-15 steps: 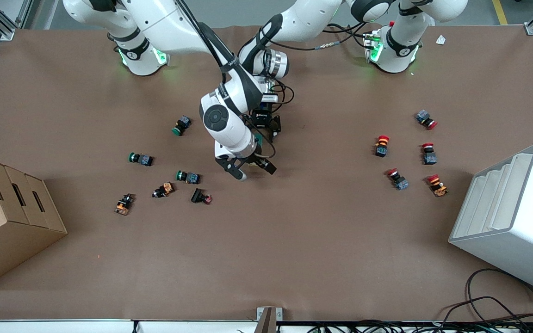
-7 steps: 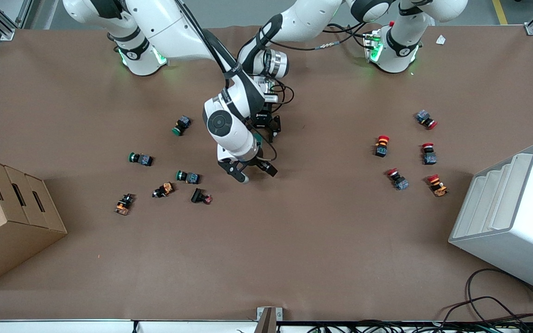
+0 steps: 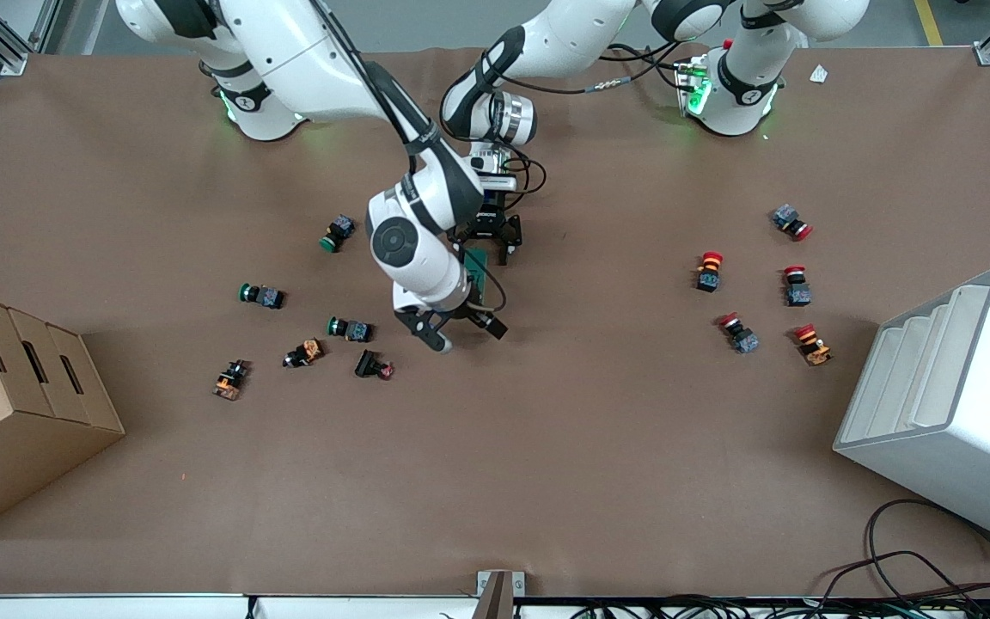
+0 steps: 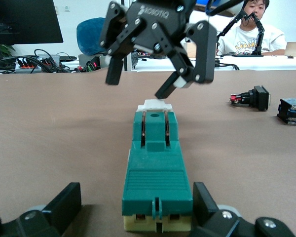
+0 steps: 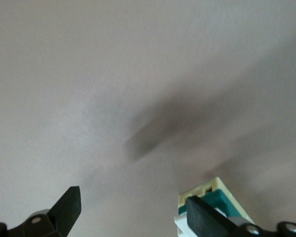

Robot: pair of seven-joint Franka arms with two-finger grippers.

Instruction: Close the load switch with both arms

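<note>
Both grippers were parked at the dark green oblong load switch mid-table, presumably so one could steady it while the other worked its cream lever end. Left gripper was seen spread wide, switch between its fingers ungripped; right gripper was held open over that end, one fingertip about touching. Roughly twelve small round-capped pushbuttons were counted, plus one switch.

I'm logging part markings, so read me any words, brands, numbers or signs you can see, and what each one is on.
"ROBOTIQ": white lettering on the body of the right gripper, seen in the left wrist view above the load switch.
A small white mark on the left gripper body in the front view: too small to read.
The load switch and the pushbuttons show no readable text.
</note>
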